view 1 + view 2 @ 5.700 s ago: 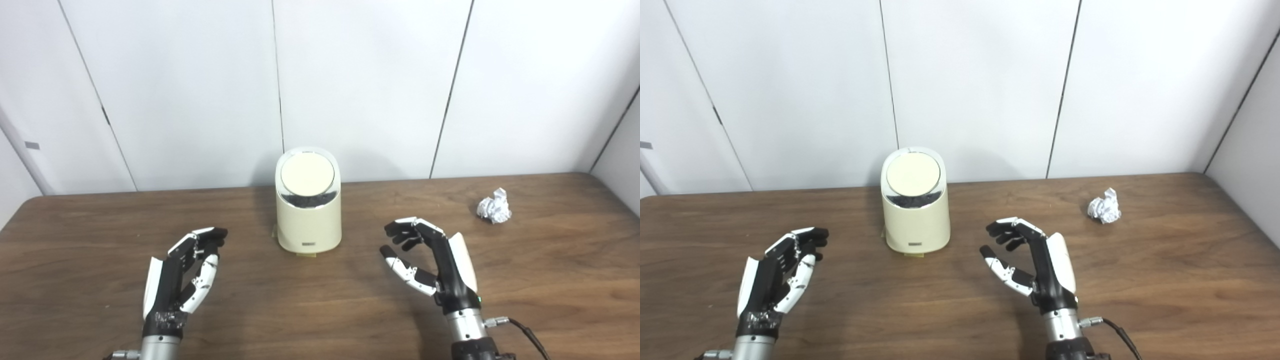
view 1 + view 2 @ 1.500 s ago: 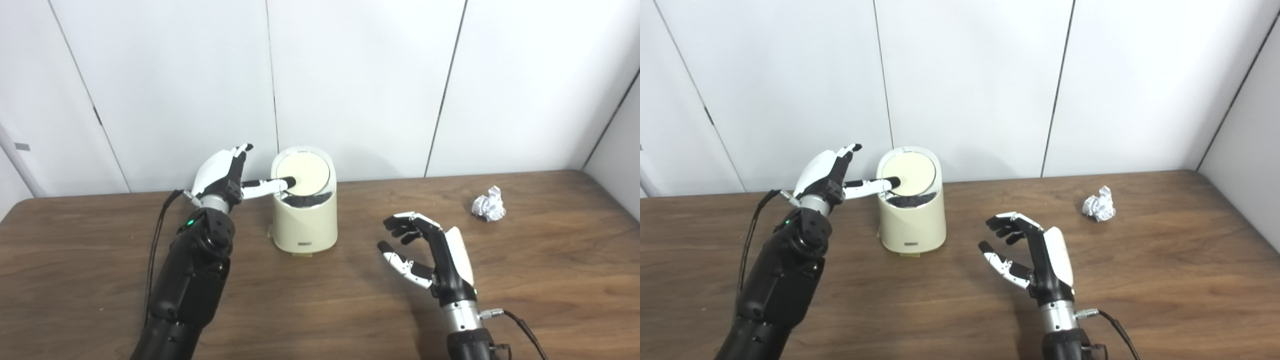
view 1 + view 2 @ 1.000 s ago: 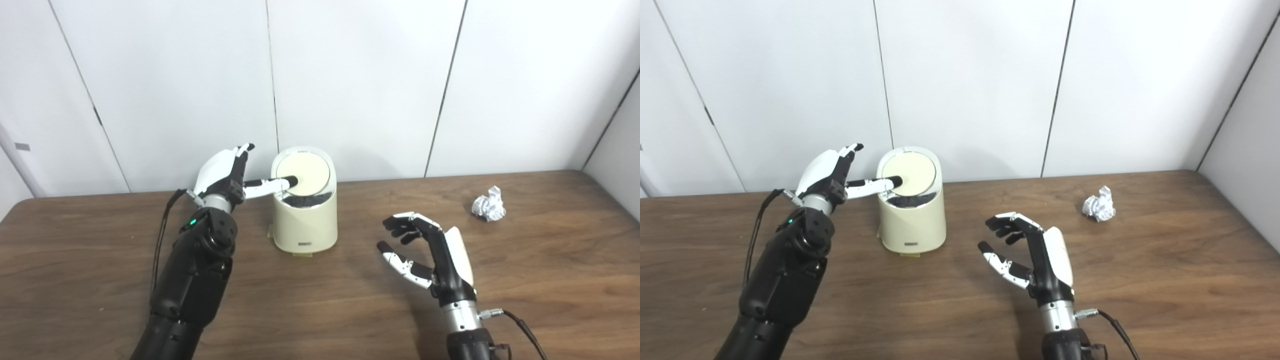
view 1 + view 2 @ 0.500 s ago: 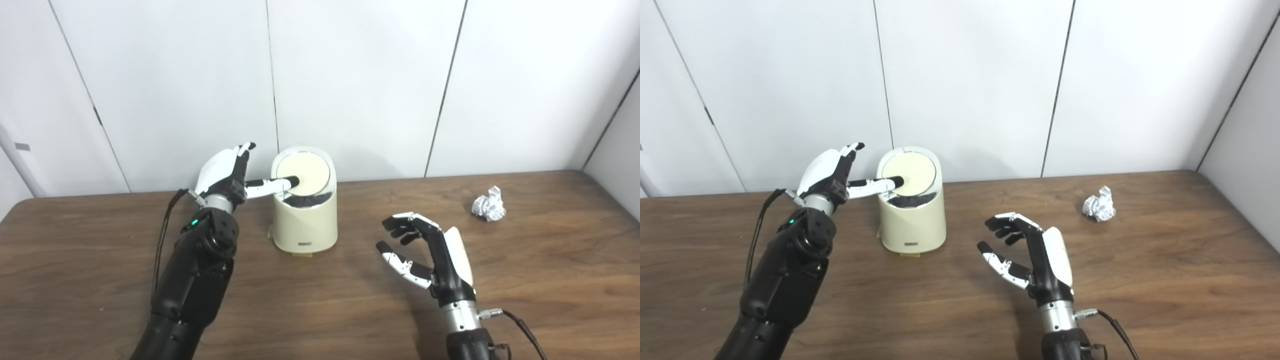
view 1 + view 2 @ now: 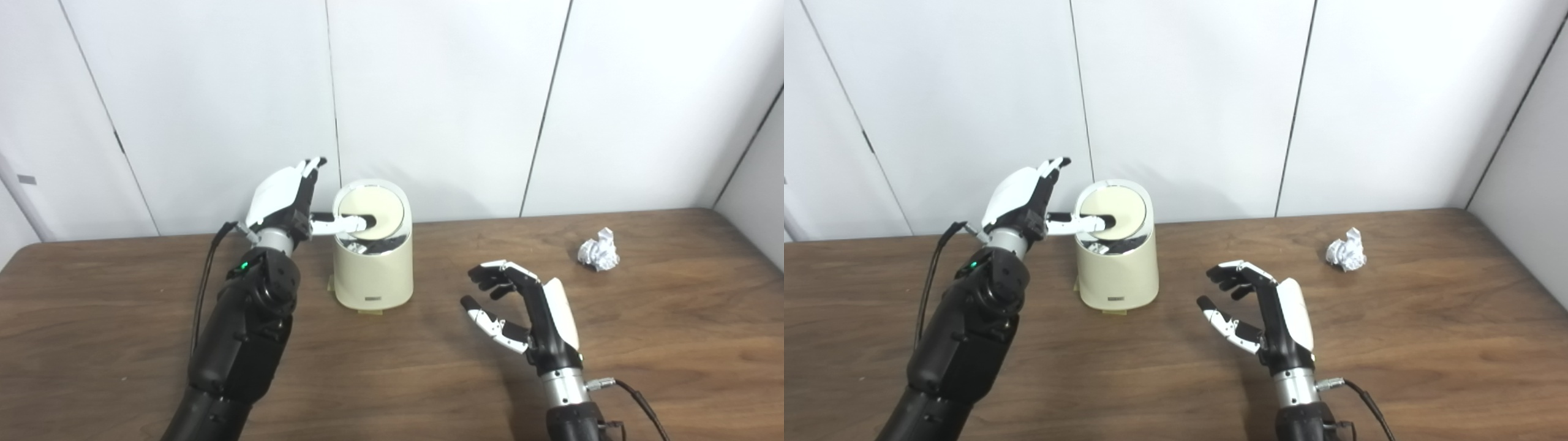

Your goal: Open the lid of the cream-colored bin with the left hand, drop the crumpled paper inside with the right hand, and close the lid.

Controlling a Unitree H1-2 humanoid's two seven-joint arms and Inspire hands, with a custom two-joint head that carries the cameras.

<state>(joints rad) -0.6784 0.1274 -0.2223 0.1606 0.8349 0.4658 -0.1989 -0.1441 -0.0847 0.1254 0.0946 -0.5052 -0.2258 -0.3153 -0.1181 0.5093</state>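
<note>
Nearest us, our right hand (image 5: 536,321) waits above the worktop (image 5: 392,367), fingers apart, empty. The crumpled paper (image 5: 599,249) lies beyond it to the right. Farther back, our left hand (image 5: 285,205), otherwise spread, presses one digit on the bin (image 5: 372,269) lid (image 5: 370,211).

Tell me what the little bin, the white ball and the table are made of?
The bin looks like smooth cream plastic: its sides are even and a bit glossy, with a shiny silvery ring around the lid. The white ball is crumpled paper, all sharp creases and folds. The table looks like dark wood, with grain lines running across, though it could be a printed wood-look surface.
</note>
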